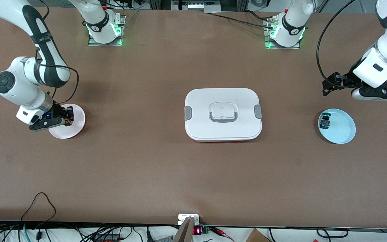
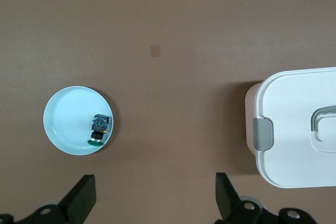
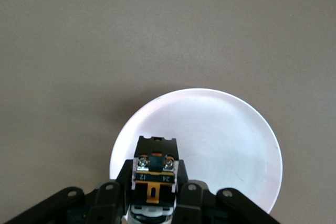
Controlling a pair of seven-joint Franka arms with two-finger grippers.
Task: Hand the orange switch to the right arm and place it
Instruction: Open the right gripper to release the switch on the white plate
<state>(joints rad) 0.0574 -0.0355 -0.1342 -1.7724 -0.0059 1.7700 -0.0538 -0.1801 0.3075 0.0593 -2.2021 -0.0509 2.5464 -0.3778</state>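
The orange switch (image 1: 68, 118), a tiny black part with an orange-yellow tab and two silver screws (image 3: 155, 174), is held in my right gripper (image 1: 66, 119), which is shut on it. In the right wrist view the right gripper (image 3: 155, 183) holds the switch low over a pale pink plate (image 1: 76, 127), above the plate's rim (image 3: 226, 140). My left gripper (image 1: 328, 84) hangs open with nothing in it at the left arm's end of the table. Its black fingers (image 2: 84, 198) stand wide apart over bare table beside a light blue plate (image 2: 65, 121).
The light blue plate (image 1: 343, 129) holds a small blue-green-and-black component (image 1: 325, 121), also in the left wrist view (image 2: 98, 128). A white lidded box (image 1: 223, 114) with grey clips and a handle sits mid-table, its edge in the left wrist view (image 2: 299, 129). Cables run along the table's front edge.
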